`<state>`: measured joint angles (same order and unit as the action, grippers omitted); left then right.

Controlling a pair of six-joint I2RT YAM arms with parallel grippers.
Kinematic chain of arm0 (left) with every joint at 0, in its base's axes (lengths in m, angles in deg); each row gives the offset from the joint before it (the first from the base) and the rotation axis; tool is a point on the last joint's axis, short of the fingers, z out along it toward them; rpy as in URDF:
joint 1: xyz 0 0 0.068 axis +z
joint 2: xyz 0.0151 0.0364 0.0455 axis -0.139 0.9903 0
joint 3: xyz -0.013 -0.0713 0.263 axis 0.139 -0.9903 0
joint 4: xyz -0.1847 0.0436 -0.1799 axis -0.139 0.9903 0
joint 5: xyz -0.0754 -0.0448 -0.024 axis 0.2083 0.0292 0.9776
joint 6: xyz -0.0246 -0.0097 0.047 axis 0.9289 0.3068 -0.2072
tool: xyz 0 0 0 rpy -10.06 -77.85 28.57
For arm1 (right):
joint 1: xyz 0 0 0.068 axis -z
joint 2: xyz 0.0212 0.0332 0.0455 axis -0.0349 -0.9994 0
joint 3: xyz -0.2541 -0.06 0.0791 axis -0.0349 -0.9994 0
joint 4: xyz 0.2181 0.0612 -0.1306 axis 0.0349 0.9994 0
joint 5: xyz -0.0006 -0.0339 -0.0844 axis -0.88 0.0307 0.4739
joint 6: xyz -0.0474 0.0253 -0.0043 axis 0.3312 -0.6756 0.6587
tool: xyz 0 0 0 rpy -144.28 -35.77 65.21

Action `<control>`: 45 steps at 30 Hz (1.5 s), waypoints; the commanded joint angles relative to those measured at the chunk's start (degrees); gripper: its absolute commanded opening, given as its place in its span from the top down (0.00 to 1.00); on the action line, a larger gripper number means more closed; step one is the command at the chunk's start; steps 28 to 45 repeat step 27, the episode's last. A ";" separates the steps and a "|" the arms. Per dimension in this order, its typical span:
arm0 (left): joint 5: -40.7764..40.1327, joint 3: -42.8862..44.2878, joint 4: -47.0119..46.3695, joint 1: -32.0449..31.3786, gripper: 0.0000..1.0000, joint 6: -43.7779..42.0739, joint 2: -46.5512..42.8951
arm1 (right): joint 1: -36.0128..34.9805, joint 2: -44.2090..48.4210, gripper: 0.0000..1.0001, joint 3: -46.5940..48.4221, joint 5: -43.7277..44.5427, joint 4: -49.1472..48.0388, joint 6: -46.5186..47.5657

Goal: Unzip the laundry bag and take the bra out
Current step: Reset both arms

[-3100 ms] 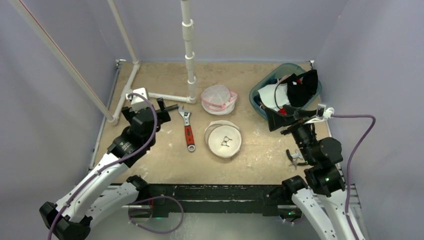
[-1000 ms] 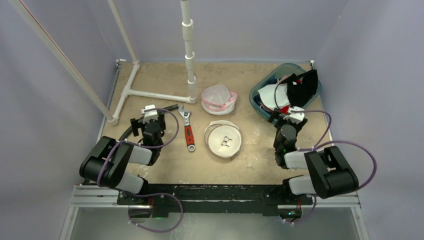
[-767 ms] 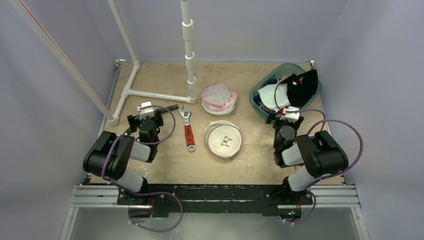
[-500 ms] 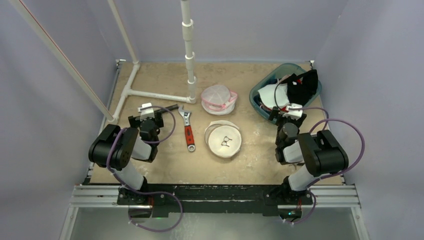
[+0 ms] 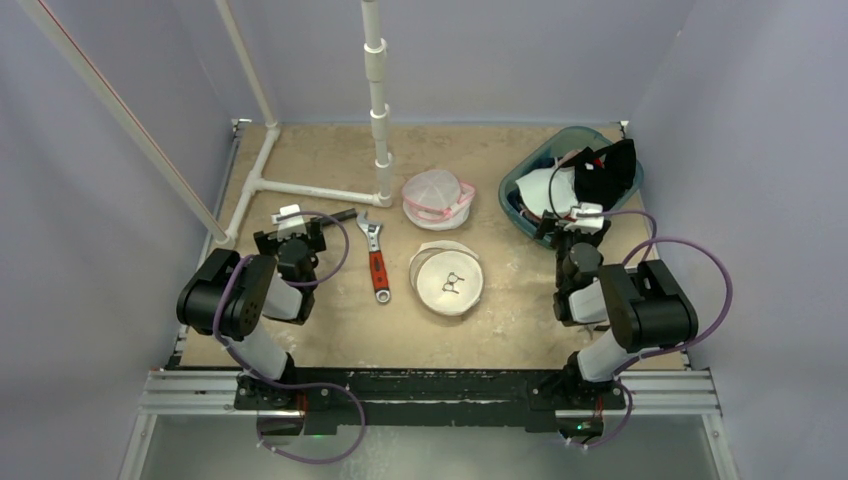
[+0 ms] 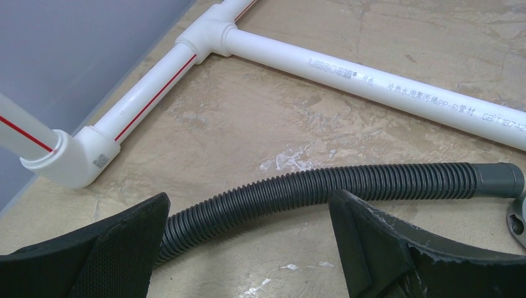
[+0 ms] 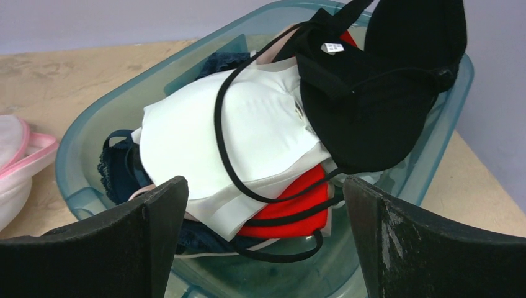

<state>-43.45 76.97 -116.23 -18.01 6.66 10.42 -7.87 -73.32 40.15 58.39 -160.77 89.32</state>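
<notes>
Your left gripper point(image 6: 247, 208) and right gripper point(image 7: 265, 192) gape empty; laundry bag point(image 5: 436, 198) looks light, floppy mesh, so pinch its pink rim.

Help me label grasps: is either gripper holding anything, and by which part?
Nothing is held: the left gripper and the right gripper both stand open and empty.

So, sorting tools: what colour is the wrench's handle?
Red; the wrench handle shows clearest in the top external view.
</notes>
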 commanded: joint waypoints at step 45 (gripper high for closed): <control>0.61 0.86 -3.09 0.39 0.01 0.84 -0.11 | 1.56 0.92 0.02 2.56 -2.40 -0.34 -0.61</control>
